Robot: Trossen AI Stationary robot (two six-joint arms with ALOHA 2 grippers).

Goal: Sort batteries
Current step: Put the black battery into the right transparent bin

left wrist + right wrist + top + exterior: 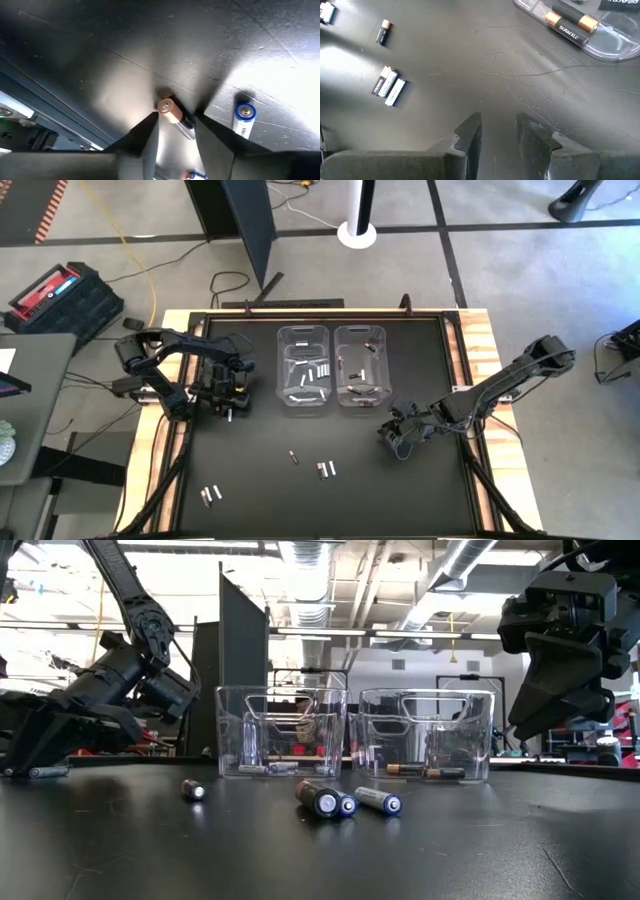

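My left gripper (230,408) is down at the black mat's left side, pointing steeply down, its fingers either side of a copper-topped dark battery (174,118) that lies on the mat. A silvery battery with a blue end (243,120) lies just beside it. My right gripper (396,436) hangs open above the mat, near the right bin, with nothing between its fingers (498,125). More batteries lie loose on the near mat (326,469), (293,457), (210,495). Others lie in the two clear bins. My left gripper comes at the battery from above, slanting down, and the battery lies aslant across the gap between the two fingers. One fingertip (154,120) stands against the copper end (166,107). Whether the other finger touches the dark body I cannot tell. The battery rests on the mat.
Two clear bins stand side by side at the mat's far middle: the left one (303,340) holds silvery batteries, the right one (360,340) dark copper-topped ones (567,22). A wooden frame (478,340) borders the mat. Bare mat lies between the two arms.
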